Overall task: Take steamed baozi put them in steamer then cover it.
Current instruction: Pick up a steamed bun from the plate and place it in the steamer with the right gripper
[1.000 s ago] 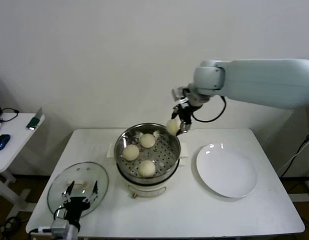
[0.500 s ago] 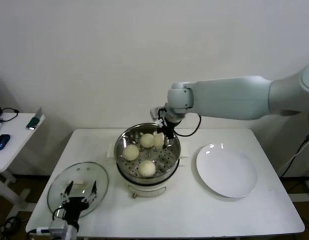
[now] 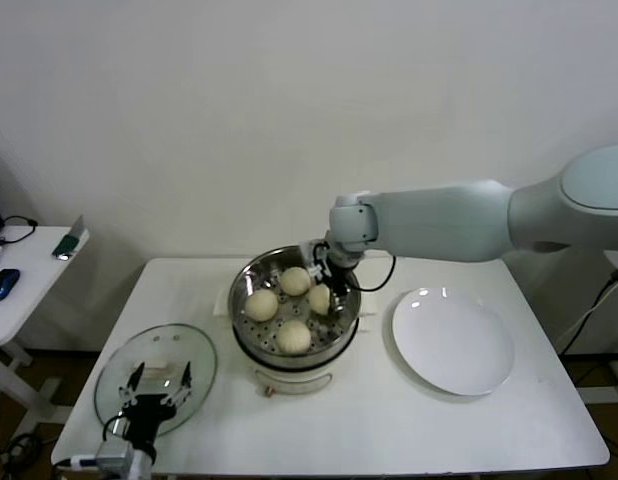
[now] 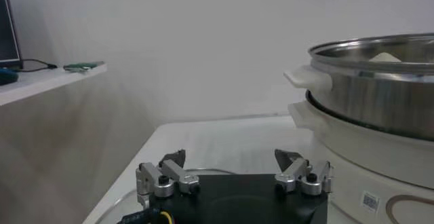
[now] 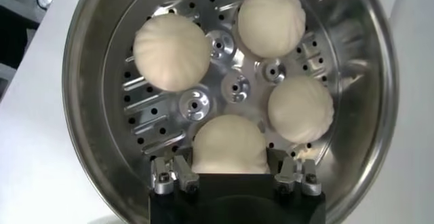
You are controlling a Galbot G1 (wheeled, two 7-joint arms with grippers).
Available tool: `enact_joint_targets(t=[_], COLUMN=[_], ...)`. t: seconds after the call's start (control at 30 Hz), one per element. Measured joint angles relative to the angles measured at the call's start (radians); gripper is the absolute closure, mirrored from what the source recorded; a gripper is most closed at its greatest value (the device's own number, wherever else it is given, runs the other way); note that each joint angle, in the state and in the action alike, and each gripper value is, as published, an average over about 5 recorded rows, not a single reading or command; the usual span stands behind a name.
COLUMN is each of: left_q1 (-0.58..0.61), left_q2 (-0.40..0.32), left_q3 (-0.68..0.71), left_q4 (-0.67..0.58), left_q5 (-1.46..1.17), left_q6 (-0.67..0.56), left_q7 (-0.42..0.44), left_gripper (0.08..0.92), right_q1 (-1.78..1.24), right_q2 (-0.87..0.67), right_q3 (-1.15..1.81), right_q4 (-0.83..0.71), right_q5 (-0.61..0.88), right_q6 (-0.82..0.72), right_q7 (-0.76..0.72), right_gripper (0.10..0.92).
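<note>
The right gripper (image 5: 229, 176), clamped on the fourth baozi (image 5: 229, 145) inside the steamer (image 3: 251, 278), could drag it against the neighbouring buns if it lifts before letting go.

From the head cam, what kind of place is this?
Probably a lab mock-up of a kitchen, not a real one: a bare white table against a blank wall, holding only the steamer, glass cover and plate; a side desk with cables stands nearby.

small sticker on steamer (image 4: 369, 201) base, print too small to read
</note>
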Motion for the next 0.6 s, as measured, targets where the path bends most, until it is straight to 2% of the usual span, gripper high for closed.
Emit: enact_joint_targets(t=[0.27,0.6], left_q1=[0.001,-0.001], left_q2=[-0.003,-0.005], left_q3=[0.0,0.0], left_q4=[-0.004,-0.004], left_q5=[-0.001,-0.001], left_q6=[-0.002,-0.002], left_q7=[-0.001,-0.002], left_gripper=[0.177,0.177], right_q1=[-0.016,-0.02], right_q2=[-0.003,-0.002], right_q3=[-0.003,0.004], right_q4=[0.0,-0.002], right_q5=[-0.024,-0.034], right_q6=[0.0,0.005], right_q7=[0.0,-0.004], right_gripper=[0.327,0.212])
